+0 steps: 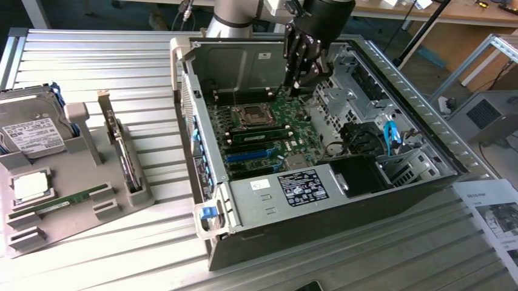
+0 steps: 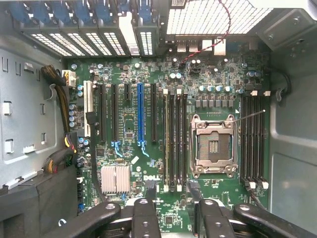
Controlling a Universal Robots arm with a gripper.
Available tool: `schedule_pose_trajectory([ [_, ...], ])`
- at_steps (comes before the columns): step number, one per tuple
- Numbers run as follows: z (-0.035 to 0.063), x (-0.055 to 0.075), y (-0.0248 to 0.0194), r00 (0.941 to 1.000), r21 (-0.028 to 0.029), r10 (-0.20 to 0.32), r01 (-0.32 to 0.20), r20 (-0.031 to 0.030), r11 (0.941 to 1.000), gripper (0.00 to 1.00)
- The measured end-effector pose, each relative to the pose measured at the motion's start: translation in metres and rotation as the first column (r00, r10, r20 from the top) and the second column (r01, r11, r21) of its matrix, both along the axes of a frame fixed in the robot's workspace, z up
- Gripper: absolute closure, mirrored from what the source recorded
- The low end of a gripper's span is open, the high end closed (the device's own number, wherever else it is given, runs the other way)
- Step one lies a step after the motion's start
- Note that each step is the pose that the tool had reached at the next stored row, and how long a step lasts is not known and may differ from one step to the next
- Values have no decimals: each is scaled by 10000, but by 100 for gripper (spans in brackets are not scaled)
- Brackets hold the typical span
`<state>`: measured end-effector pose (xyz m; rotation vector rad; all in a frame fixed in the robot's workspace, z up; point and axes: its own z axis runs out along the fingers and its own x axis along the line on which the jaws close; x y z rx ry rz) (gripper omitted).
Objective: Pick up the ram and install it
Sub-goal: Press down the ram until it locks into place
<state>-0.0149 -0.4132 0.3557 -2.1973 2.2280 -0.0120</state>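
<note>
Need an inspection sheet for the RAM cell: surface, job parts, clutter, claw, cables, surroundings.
Surface: ribbed metal table, carrying an open PC case and a grey tray.
Job's things: one ram lies in the tray; the board sits in the case, with long slots either side of the socket.
Clutter: hard drive, CPU chip and card in the tray.
Claw: claw is inside the case above the board, fingers apart, nothing between them.
Cables: blue cable and black bundle in the case.
Surroundings: paper sheet at the exterior view's right; wooden bench behind.
</note>
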Motion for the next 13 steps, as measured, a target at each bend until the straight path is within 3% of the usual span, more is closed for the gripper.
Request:
schedule_pose_trajectory([
  [3, 0, 0, 0, 10000, 0, 0, 0, 0, 10000, 77],
  [5, 0, 0, 0, 10000, 0, 0, 0, 0, 10000, 89],
  [13, 0, 0, 0, 10000, -1, 0, 0, 3, 10000, 89],
])
